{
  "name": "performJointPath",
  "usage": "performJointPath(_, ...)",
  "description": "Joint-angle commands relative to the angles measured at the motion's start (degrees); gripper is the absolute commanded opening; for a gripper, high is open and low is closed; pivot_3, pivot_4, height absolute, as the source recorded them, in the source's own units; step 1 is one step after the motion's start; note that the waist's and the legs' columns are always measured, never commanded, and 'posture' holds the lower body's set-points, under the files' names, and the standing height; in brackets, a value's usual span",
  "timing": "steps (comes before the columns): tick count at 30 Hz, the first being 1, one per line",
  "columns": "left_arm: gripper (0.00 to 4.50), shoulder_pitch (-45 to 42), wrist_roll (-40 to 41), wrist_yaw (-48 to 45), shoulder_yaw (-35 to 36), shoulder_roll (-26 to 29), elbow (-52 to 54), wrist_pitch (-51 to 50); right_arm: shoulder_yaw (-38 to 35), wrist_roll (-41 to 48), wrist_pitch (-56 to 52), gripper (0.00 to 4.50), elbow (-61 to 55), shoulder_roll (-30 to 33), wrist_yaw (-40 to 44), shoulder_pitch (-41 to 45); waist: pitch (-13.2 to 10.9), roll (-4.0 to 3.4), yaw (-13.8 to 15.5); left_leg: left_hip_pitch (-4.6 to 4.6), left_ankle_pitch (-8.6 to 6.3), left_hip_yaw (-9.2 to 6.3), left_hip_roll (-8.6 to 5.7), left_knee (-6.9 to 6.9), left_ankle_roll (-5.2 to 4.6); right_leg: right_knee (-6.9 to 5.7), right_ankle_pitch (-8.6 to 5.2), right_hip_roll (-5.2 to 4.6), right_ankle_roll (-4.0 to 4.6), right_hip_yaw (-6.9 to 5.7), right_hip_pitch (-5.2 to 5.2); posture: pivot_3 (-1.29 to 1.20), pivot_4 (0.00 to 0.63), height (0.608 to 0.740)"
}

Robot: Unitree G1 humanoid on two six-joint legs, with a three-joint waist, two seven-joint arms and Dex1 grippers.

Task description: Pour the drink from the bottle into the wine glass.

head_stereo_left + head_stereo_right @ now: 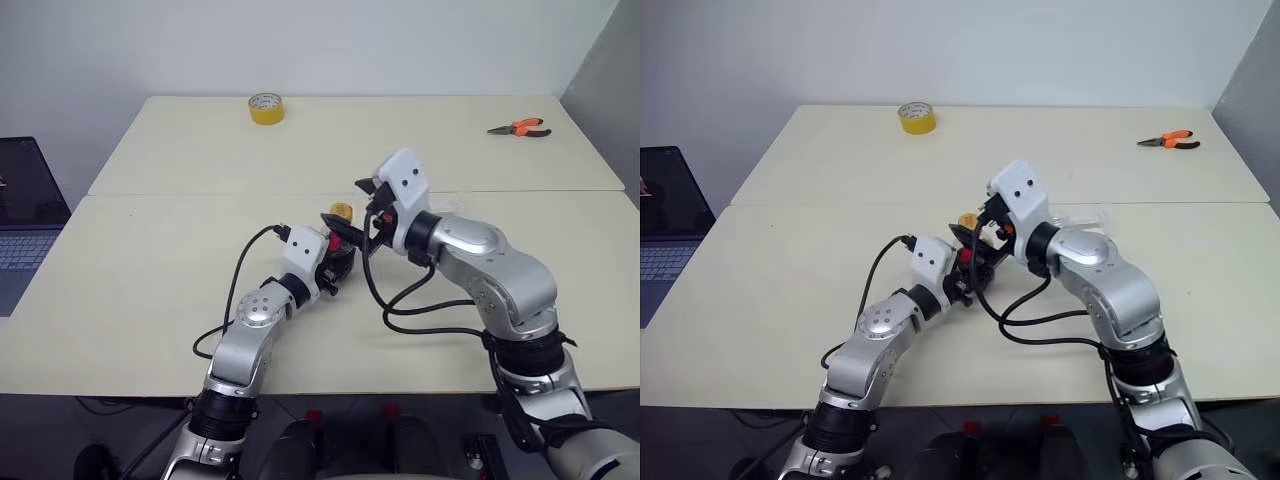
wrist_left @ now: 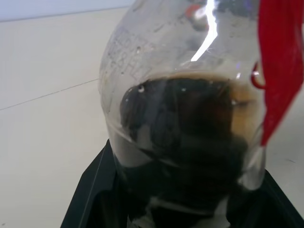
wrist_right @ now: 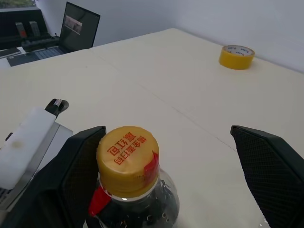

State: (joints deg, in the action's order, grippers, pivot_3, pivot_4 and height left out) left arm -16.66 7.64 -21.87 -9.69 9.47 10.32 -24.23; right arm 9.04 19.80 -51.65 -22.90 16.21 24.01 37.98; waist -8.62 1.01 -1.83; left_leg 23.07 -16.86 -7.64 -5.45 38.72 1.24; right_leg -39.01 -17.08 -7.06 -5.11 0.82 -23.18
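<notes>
Bottle [image 3: 130, 190], small, squat, clear plastic, stands near the middle of the cream table [image 1: 150, 300], pinched low on its bulbous body by your left gripper [image 2: 180, 209]. Yellow cap [image 3: 127, 159]: on, so you cannot pour yet. Drink [image 2: 185, 142]: dark, filling roughly the lower half of the body in the left wrist view; expect a light load whose liquid shifts as you tilt. Walls: thin and smooth, likely to dent under a hard squeeze and to slip under a loose one, so hold at the narrower part below the bulge, where your fingers now sit.

Right gripper [image 3: 166, 175]: fingers spread wide on either side of the cap, touching nothing; one black finger [image 3: 76, 166] stands just beside it, the other well off. Take the cap by its rim, square on, while the left hand resists the twist.

Wine glass [image 1: 1085, 215]: seemingly the faint clear shape just behind your right arm, too indistinct to tell how it lies. Treat it as fragile and top-heavy. Yellow tape roll [image 1: 266, 108] and orange pliers [image 1: 520, 128] lie far back, out of play.
</notes>
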Motion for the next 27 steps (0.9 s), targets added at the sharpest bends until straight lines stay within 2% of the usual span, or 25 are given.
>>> performJointPath(1,2.18,-1.3,0.0,0.0,0.7,0.0,1.0,2.2,-4.8,4.7,0.2,4.49,-4.9,0.4,2.2,-0.9,0.0,0.00,0.0,0.00,0.00,0.00,0.00,0.00,0.00,0.00,0.00,0.00,0.00,0.00,0.00,0.00,0.150,0.740)
performJointPath(4,2.18,-1.2,0.0,0.0,0.8,0.2,0.9,2.4,-7.6,9.5,-0.1,4.49,-7.4,1.5,5.2,-2.7,0.0,0.00,0.0,0.00,0.00,0.01,-0.01,0.01,0.00,0.01,0.00,-0.01,0.00,0.01,0.01,0.00,0.150,0.740)
performJointPath(12,2.18,-0.9,0.0,-0.1,0.8,0.4,0.9,2.7,-8.2,14.0,1.2,4.49,-9.9,4.9,8.7,-4.6,0.0,0.00,0.0,0.00,0.00,0.02,0.00,0.00,0.00,0.01,0.00,0.00,0.00,0.02,0.01,0.00,0.150,0.740)
performJointPath(16,2.18,-1.0,-0.1,0.0,0.7,0.3,0.7,2.8,-3.6,8.6,1.3,4.49,-6.3,3.9,3.7,-1.5,0.0,0.00,0.0,0.00,0.00,0.03,0.00,0.00,0.00,0.01,0.00,0.00,0.00,0.02,0.01,0.00,0.150,0.740)
performJointPath(19,2.18,-1.3,-0.2,0.2,0.6,0.0,0.6,2.9,-1.6,6.1,3.3,4.49,-3.7,0.8,1.1,0.6,0.0,0.00,0.0,-0.01,0.00,0.01,0.02,-0.01,0.00,0.00,0.00,0.01,0.00,0.00,0.00,0.00,0.150,0.740)
performJointPath(27,2.18,-1.1,-0.5,0.5,0.4,-0.2,0.8,2.9,2.2,1.6,5.3,4.49,2.1,-3.0,-0.7,4.7,0.0,0.00,0.0,-0.01,0.00,0.00,-0.01,0.01,0.00,0.00,0.00,0.00,0.00,0.00,0.00,0.00,0.150,0.740)
